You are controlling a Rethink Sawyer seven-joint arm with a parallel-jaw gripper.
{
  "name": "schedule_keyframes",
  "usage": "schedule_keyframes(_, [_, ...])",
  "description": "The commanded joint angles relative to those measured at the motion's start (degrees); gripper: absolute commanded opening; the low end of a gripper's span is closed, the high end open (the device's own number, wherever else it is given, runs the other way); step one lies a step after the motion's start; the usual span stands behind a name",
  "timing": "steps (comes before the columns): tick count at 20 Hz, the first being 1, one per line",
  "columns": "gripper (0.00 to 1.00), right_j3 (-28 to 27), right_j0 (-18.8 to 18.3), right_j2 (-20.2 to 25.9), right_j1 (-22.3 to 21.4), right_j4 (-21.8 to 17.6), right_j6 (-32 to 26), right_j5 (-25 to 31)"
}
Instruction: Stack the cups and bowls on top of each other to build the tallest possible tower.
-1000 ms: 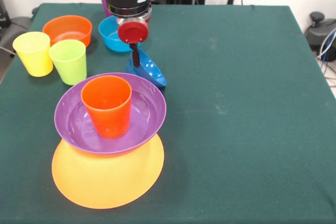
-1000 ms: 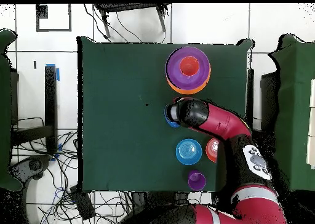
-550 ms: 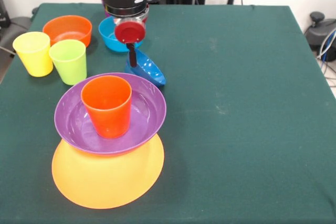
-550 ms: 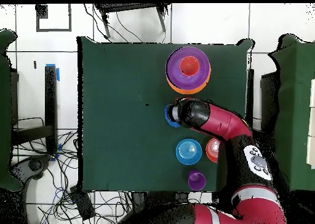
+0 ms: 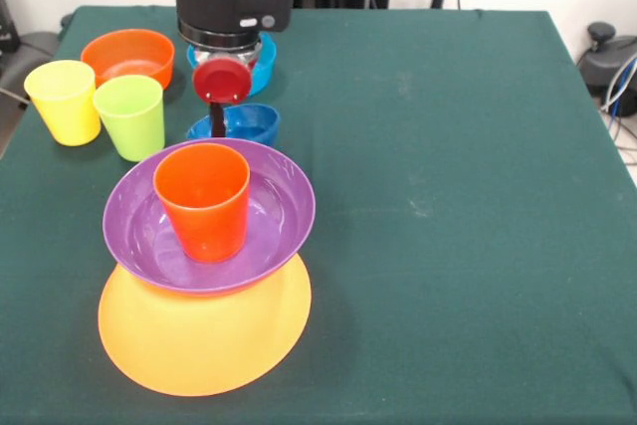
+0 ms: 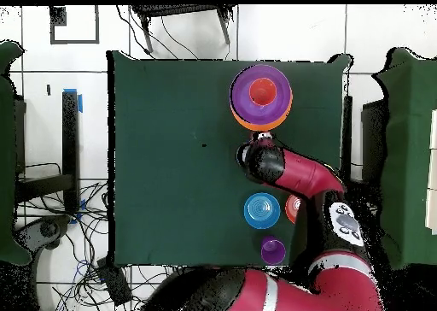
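The table [image 5: 478,196] lay bare on one side of the tower [image 5: 208,246]. The gripper [image 5: 218,121] gripped the dark blue bowl [image 5: 239,124] by its rim, just behind the tower.

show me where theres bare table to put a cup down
In the front view, the whole stretch of green table right of the tower and the dark blue bowl is bare. The left side is crowded: yellow cup, lime green cup, orange bowl.
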Motion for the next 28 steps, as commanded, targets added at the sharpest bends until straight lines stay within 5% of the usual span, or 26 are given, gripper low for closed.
schedule_keyframes(1, [1.00, -1.36, 4.66, -1.38, 6.17, 1.02, 7.62, -9.93])
schedule_keyframes(15, [1.00, -1.13, 4.41, -0.77, 6.56, 4.73, 3.84, -8.89])
schedule_keyframes(28, [1.00, 1.59, -1.04, 4.70, -0.90, 3.07, -2.27, 5.87])
